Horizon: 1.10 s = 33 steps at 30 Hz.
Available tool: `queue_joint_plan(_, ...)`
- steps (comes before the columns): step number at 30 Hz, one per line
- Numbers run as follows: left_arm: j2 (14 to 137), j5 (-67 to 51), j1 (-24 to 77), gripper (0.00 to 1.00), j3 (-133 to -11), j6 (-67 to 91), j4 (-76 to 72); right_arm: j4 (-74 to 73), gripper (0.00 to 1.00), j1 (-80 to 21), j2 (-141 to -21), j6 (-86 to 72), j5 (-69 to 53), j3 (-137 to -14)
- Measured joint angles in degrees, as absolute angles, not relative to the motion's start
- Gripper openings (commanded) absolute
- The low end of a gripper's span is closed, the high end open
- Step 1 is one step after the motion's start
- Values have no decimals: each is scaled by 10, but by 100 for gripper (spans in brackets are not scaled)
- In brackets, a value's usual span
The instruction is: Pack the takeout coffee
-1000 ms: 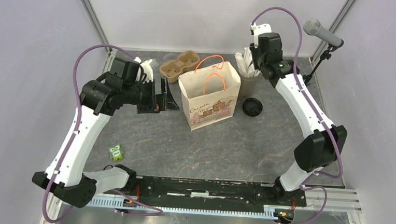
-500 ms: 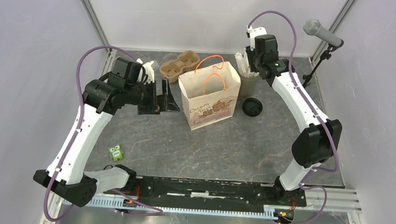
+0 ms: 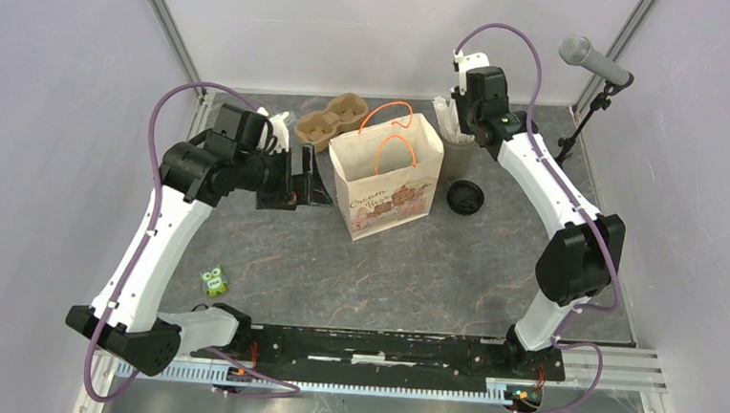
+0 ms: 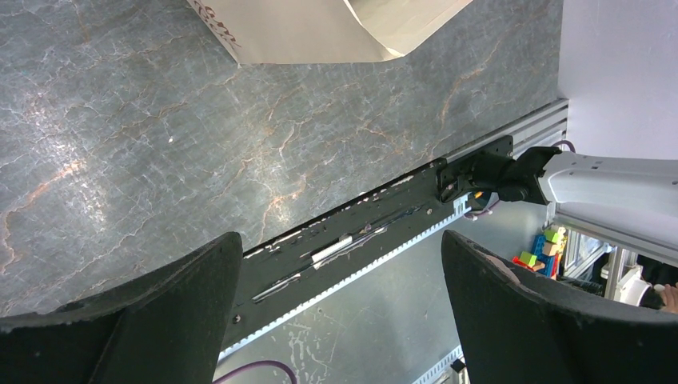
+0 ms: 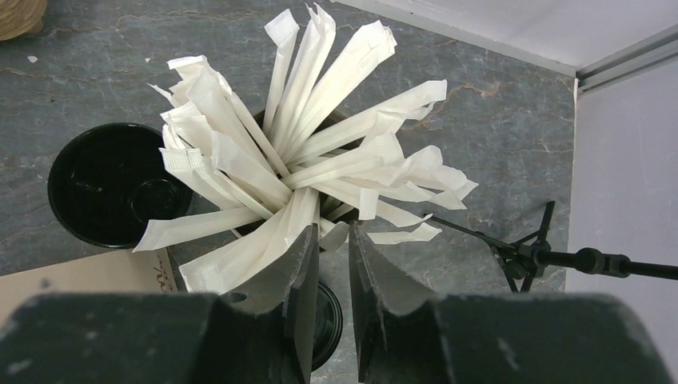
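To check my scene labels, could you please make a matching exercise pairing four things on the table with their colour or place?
Things:
1. paper bag
2. lid
3. pulp carrier
4. owl toy

Descriptions:
A. green, alone at the near left
B. brown, behind the bag's left side
C. black, just right of the bag
D. cream with orange handles, standing upright

Pairs: 1-D, 2-C, 3-B, 4-A.

The bag (image 3: 386,184) stands in the middle. The lid sits just right of it, and the cup of sticks (image 3: 457,153) behind the lid, under my right gripper (image 5: 332,232). The carrier (image 3: 331,120) lies behind the bag's left corner, my left gripper (image 3: 313,177) just left of the bag.
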State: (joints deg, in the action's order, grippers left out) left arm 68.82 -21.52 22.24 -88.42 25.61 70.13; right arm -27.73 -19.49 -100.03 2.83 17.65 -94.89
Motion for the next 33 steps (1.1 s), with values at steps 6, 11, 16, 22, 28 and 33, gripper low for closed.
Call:
queue_joint_plan(6, 689, -215, 222, 100, -884, 256, 701, -275, 32, -195, -1001, 28, 187, -949)
queue_joint_plan(11, 689, -215, 222, 100, -884, 256, 701, -275, 37, -195, -1001, 23, 187, -948)
queue_joint_plan(16, 689, -215, 222, 100, -884, 256, 701, -275, 32, -195, -997, 20, 187, -948)
queue_joint_plan(22, 689, -215, 222, 100, -884, 256, 701, -274, 28, -195, -986, 18, 187, -948)
queue_joint_plan(28, 689, -216, 222, 100, -884, 256, 701, -274, 28, -195, -985, 18, 188, -947)
queue_joint_plan(33, 689, -216, 222, 100, -884, 256, 701, -270, 28, -195, -985, 18, 195, -947)
